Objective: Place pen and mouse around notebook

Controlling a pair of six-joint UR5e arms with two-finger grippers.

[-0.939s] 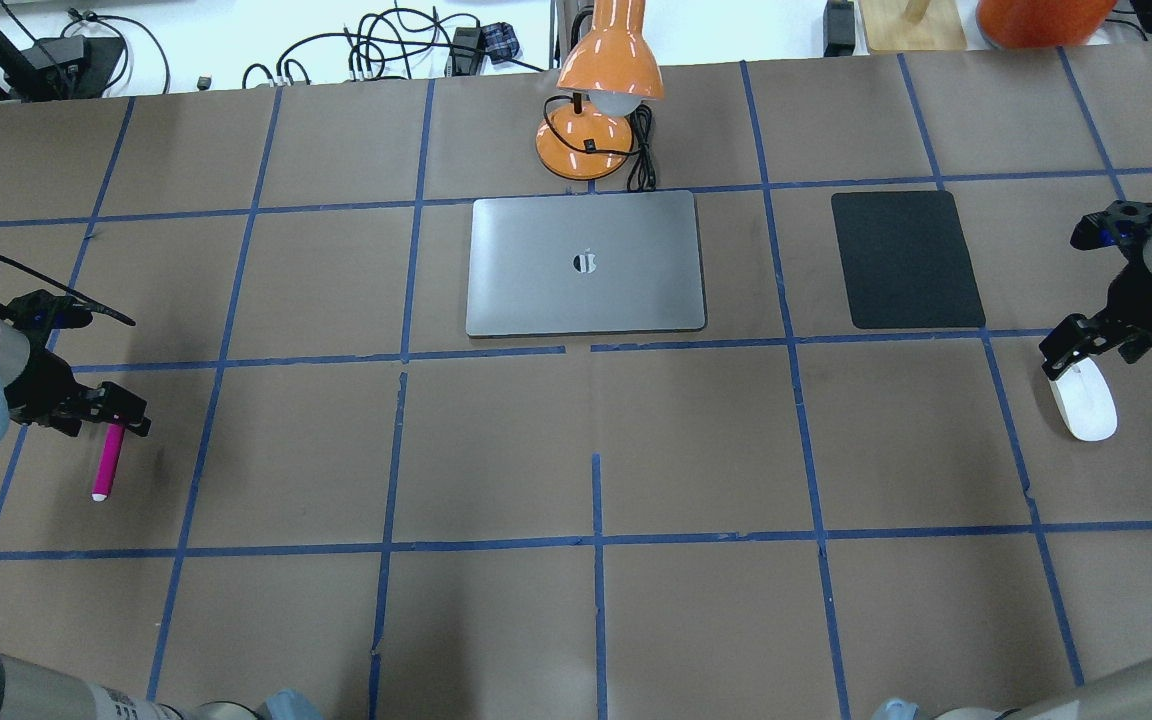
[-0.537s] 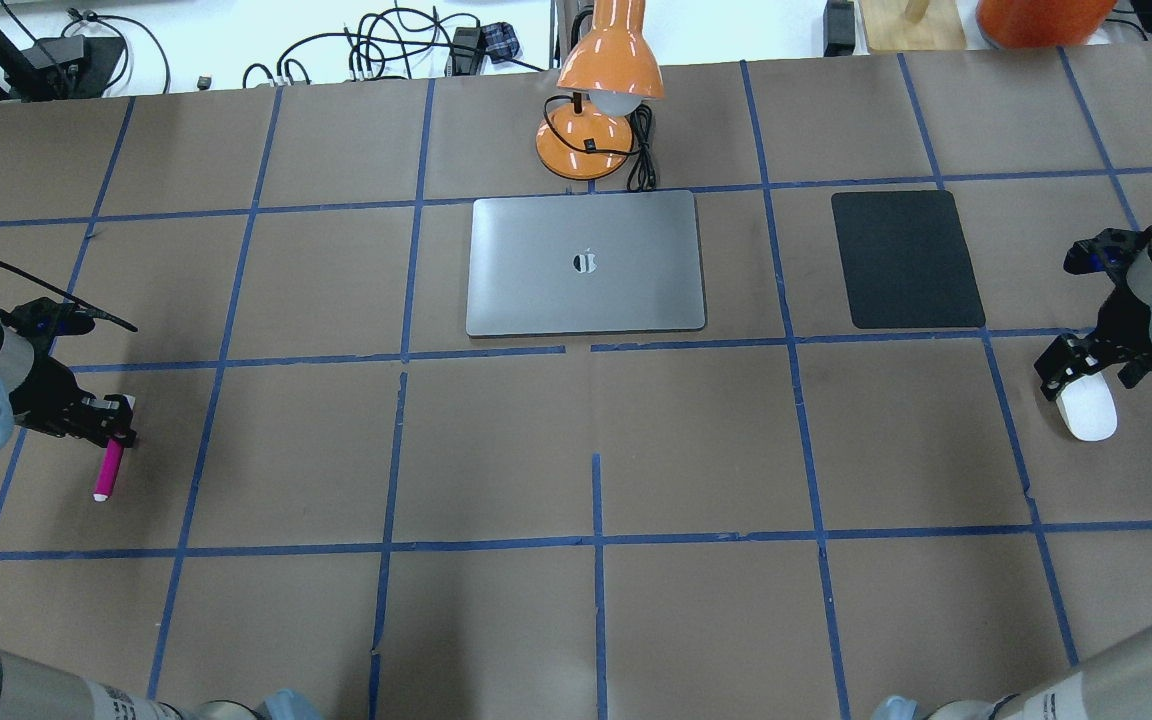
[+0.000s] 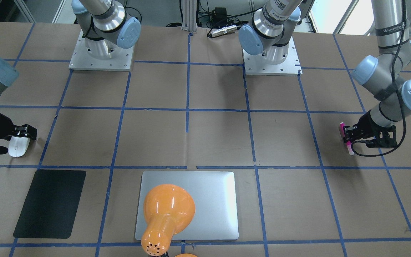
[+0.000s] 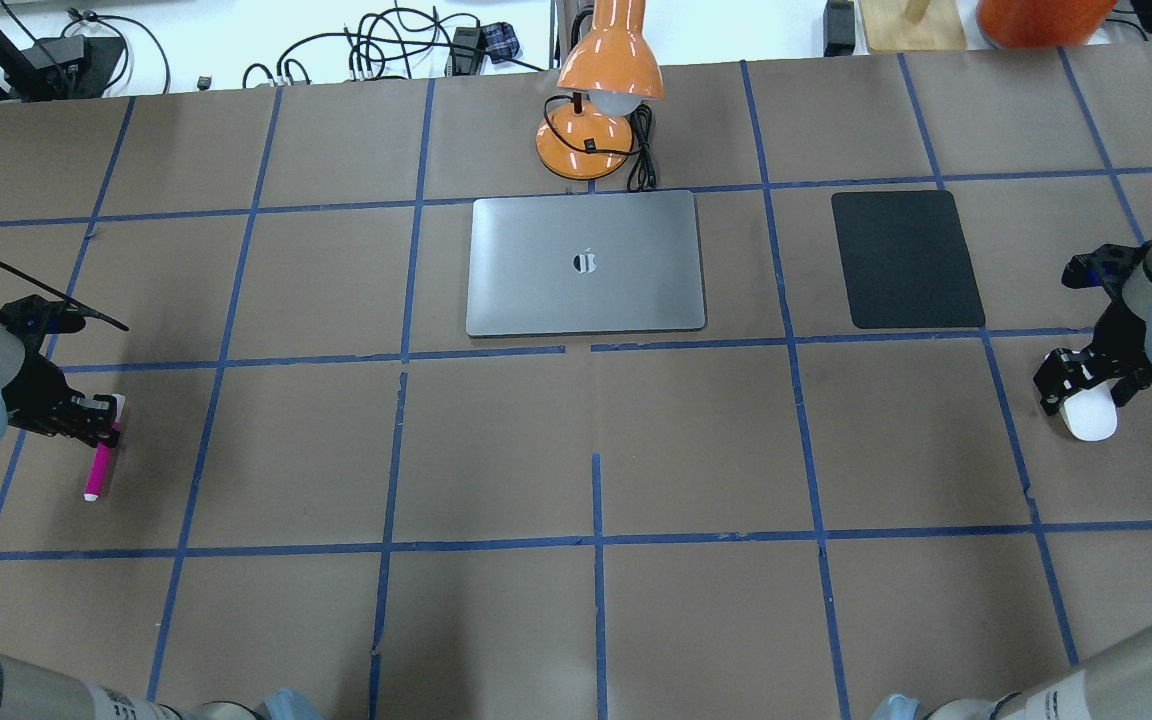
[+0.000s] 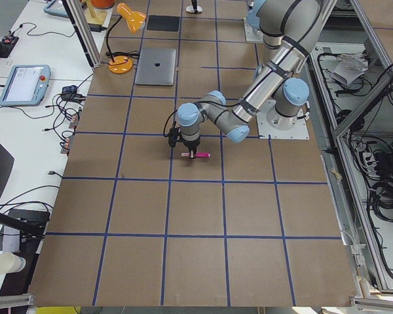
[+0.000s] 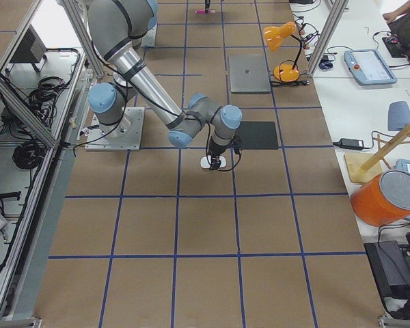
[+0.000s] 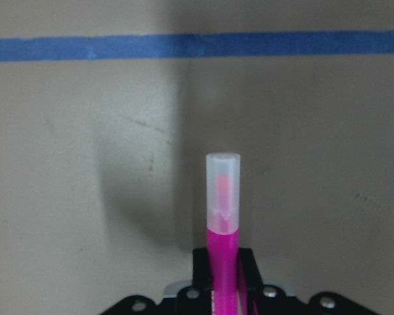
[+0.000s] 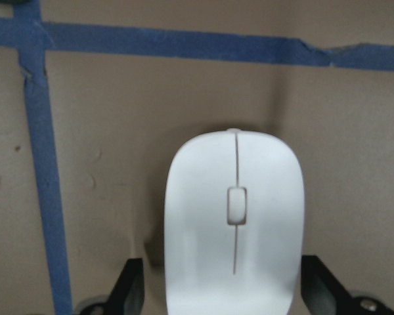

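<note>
Pincer [image 4: 108, 427] (left) tight on pen [image 4: 96, 474]

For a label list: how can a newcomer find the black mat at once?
Find the silver notebook before the orange lamp. On the robot's right of it, apart, lies the mat. It is smaller, thin and matt black, unlike the white mouse nearby.

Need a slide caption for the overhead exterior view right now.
Left gripper closed on the pen, right gripper straddling the mouse, both far from the notebook lying centre beside the lamp.
</note>
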